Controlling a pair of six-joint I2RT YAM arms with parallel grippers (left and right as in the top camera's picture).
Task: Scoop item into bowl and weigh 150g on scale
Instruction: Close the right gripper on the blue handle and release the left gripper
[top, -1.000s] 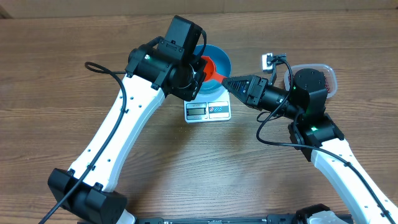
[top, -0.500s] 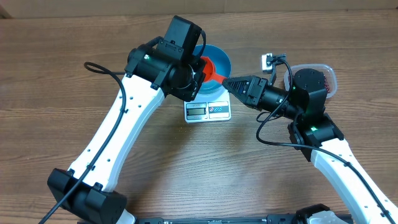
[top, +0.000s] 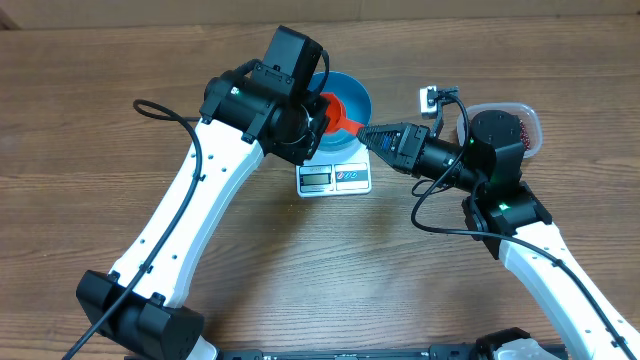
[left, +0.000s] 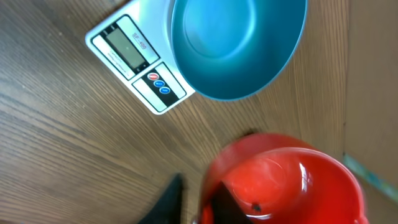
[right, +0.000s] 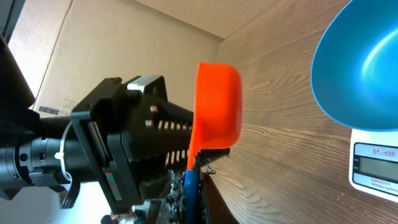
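Right gripper (top: 366, 131) pinched on red scoop (top: 343, 111) handle | left gripper (top: 318, 115) beside cup, spread unclear | bowl (top: 352, 95) empty on scale (top: 335, 178), table (top: 100, 80) far-centre | beans (top: 463, 128) in tub (top: 532, 122), rightward, right arm nearer.

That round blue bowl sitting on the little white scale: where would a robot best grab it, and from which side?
Probably the rim, from above, pinching the thin wall. The round deep blue bowl stands upright, open and empty on the small flat white scale, and looks too wide to span. Its far right rim seems freest: the left arm hangs over the other side.
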